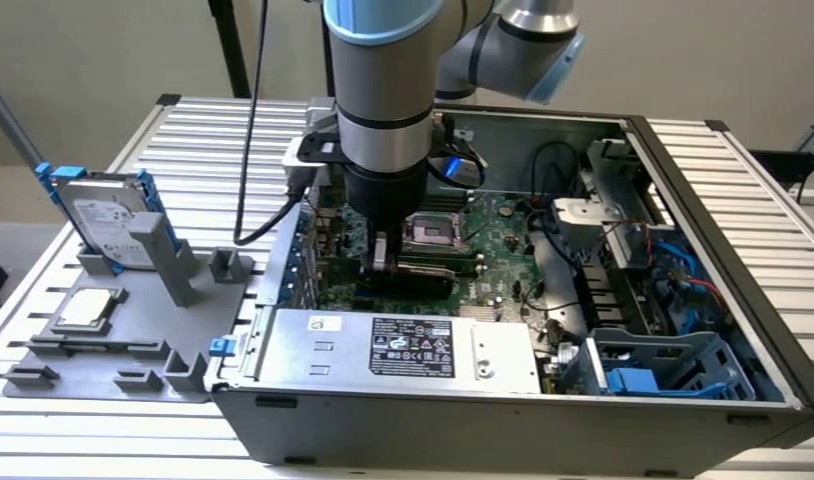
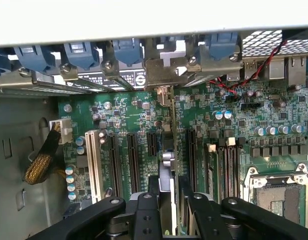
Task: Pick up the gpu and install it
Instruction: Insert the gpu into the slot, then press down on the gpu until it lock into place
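Observation:
My gripper (image 2: 167, 196) is shut on the gpu (image 2: 166, 161), which I see edge-on as a thin pale blade between the two black fingers (image 2: 144, 212). The card stands upright over the green motherboard (image 2: 129, 112), among the long black expansion slots (image 2: 132, 162). Its silvery end bracket (image 2: 166, 70) sits at the rear wall of the case. I cannot tell whether the card's edge is in a slot. In the exterior view the gripper (image 1: 380, 268) hangs low inside the open computer case (image 1: 727, 250), beside the CPU socket (image 1: 431, 232).
On the exterior view's left, a grey fixture (image 1: 180, 285) holds a silver hard drive with blue rails (image 1: 107, 220) and a small square silver chip (image 1: 90, 308). The power supply (image 1: 394, 350), a blue drive cage (image 1: 661, 365) and cables (image 1: 621, 250) crowd the case.

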`<state>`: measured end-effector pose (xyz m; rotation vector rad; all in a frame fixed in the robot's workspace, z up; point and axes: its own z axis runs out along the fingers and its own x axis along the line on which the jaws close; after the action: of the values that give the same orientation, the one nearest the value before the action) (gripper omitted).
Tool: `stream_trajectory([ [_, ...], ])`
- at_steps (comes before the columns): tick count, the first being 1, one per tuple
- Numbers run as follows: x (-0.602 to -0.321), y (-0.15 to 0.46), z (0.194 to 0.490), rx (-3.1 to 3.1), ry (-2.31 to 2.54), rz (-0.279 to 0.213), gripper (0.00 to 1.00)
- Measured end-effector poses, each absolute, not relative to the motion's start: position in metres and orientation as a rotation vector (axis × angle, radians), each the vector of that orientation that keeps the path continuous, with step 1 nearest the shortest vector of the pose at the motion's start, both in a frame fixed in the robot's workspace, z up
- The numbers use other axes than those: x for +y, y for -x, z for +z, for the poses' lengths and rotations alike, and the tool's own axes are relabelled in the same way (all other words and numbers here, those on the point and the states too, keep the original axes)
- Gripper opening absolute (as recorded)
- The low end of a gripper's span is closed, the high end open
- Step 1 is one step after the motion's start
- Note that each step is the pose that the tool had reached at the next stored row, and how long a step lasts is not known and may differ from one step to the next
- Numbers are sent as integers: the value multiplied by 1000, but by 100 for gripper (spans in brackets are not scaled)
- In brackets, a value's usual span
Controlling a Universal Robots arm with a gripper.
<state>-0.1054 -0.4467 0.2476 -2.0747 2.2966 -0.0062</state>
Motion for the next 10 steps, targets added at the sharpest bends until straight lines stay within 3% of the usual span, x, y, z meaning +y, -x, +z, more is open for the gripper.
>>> stream_trajectory([
  [3, -447, 104, 247, 2294, 2073, -18, 30],
  [5, -447, 105, 248, 2295, 2073, -18, 42],
  [10, -447, 105, 248, 2295, 2073, -18, 54],
])
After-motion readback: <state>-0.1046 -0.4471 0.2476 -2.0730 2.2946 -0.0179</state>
